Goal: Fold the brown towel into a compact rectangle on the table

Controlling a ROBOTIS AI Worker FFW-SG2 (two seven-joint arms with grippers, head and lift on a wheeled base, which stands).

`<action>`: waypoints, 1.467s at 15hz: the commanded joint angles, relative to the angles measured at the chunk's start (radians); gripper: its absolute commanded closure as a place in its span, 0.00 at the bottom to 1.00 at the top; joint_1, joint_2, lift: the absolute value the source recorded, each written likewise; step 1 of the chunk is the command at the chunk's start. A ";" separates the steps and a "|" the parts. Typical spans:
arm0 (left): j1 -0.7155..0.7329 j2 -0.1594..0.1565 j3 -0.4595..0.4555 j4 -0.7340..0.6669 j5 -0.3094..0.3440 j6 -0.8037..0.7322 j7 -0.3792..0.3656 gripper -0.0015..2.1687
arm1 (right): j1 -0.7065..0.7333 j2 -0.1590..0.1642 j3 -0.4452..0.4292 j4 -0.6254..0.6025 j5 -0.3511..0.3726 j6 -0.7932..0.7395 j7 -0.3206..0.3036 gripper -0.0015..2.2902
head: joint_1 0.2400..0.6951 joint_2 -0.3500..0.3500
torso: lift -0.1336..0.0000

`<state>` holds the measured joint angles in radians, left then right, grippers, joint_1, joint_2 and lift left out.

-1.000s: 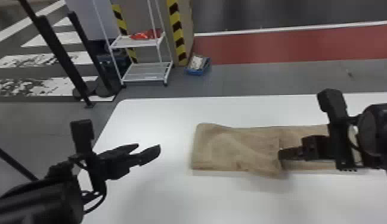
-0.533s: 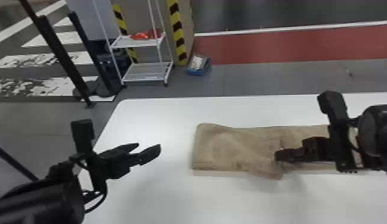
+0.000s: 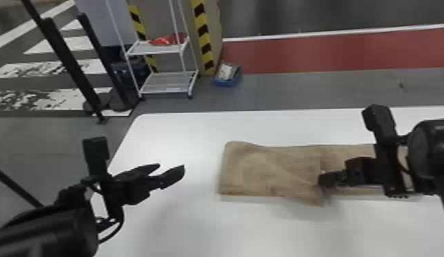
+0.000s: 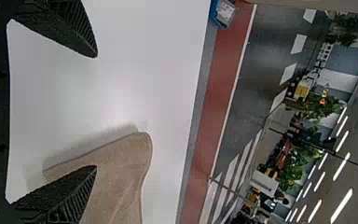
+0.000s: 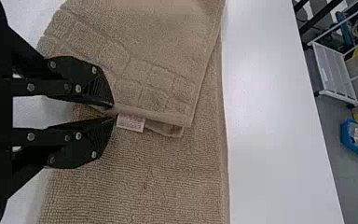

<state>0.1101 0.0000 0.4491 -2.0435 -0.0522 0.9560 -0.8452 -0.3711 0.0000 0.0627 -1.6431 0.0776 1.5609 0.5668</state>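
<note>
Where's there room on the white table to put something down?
There's bare white table in front of the brown towel, a strip behind it up to the far edge, and a patch between its left end and the left gripper. It's crowded at the towel's right part, where the right gripper is.

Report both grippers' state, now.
Left gripper: open, nothing between its fingers.
Right gripper: closed, pinching an edge of the towel beside its label.
</note>
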 commanded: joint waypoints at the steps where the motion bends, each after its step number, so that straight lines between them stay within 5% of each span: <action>1: -0.001 -0.003 0.000 0.003 0.000 -0.003 0.000 0.01 | 0.000 0.001 -0.001 0.002 -0.002 0.011 0.001 0.61 | 1.00 0.81 | 0.07; 9: -0.013 -0.003 0.002 0.022 0.000 -0.006 0.002 0.02 | 0.021 0.001 -0.073 -0.061 -0.131 0.011 0.044 0.61 | 1.00 0.83 | 0.07; 12: -0.015 -0.003 0.000 0.025 0.000 -0.006 0.002 0.02 | 0.012 0.001 -0.057 -0.063 -0.053 0.011 0.044 0.60 | 1.00 0.84 | 0.07; 13: -0.018 -0.003 0.000 0.032 0.000 -0.009 0.002 0.02 | 0.014 0.001 -0.044 -0.057 -0.028 0.011 0.044 0.54 | 1.00 0.83 | 0.07; 15: -0.021 -0.003 -0.001 0.039 -0.002 -0.009 0.002 0.02 | 0.018 0.001 -0.043 -0.052 -0.033 0.011 0.044 0.16 | 1.00 0.81 | 0.07; 22: -0.018 -0.003 -0.001 0.035 -0.002 -0.009 -0.002 0.02 | 0.000 0.001 -0.044 -0.030 -0.055 0.011 0.031 0.13 | 1.00 0.82 | 0.07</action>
<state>0.0918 0.0000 0.4490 -2.0075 -0.0537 0.9473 -0.8468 -0.3694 0.0000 0.0185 -1.6809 0.0241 1.5609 0.5996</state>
